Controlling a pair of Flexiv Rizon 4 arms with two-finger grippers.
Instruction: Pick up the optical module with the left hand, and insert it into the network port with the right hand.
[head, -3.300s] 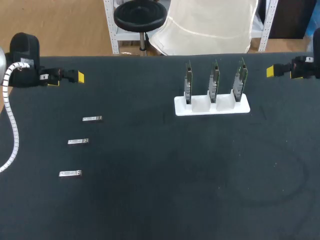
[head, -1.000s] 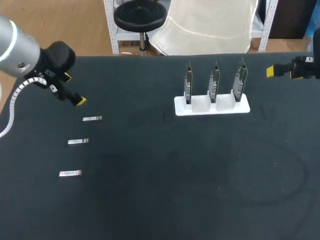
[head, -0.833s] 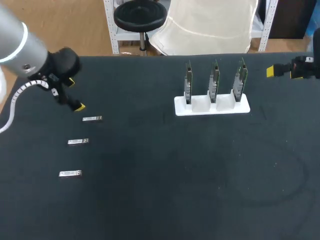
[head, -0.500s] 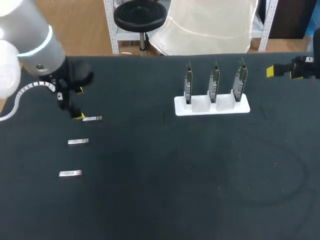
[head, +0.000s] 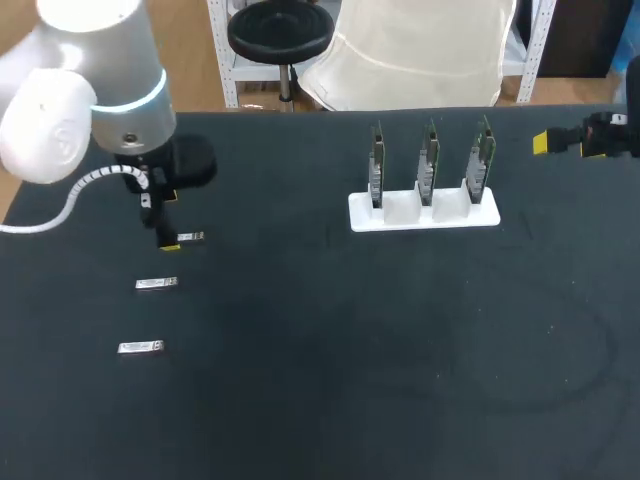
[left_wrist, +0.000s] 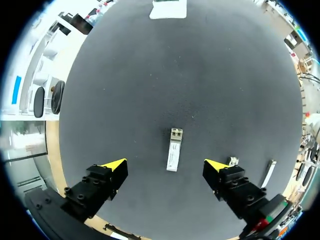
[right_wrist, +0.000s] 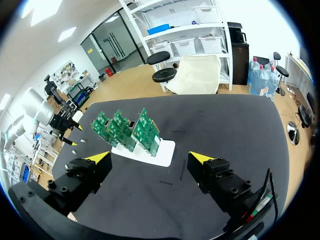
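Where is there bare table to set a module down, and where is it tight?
Bare: the table on the near side of the rack, and the strip to its left. Tight: the left side, where three modules lie in a column, left hand open over the farthest.

Shiny metal optical module (left_wrist: 173, 150) on matt black table (left_wrist: 225, 75).

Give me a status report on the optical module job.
Done: nothing yet; no module is lifted. In hand: the left gripper is open, low over the farthest optical module, straddling it without touching. Left: grasp and lift it, probably hand it to the right gripper, which is open and empty at the table's far right, then insert it into one of the boards in the white stand.
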